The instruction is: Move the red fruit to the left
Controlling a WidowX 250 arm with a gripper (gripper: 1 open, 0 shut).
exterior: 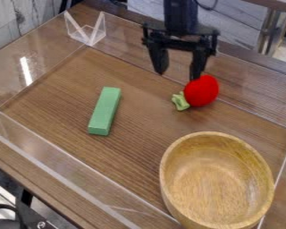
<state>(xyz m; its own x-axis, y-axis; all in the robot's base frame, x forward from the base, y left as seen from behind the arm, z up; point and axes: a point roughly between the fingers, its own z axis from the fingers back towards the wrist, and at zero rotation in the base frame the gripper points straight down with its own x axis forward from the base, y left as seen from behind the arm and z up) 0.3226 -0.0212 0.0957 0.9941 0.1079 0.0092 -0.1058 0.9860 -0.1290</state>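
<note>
The red fruit (pixel 202 90) lies on the wooden tabletop at right of centre, matte and round, with its green leafy cap (pixel 180 102) pointing to the lower left. My gripper (pixel 181 68) hangs just above and behind it, slightly to its left. The two black fingers are spread wide apart with nothing between them. One fingertip (pixel 200 72) sits close over the fruit's top, and I cannot tell whether it touches.
A green rectangular block (pixel 104 110) lies left of centre. A wooden bowl (pixel 217 176) stands at the front right. Clear acrylic walls (pixel 38 63) ring the table, with a folded clear piece (pixel 85 29) at the back left.
</note>
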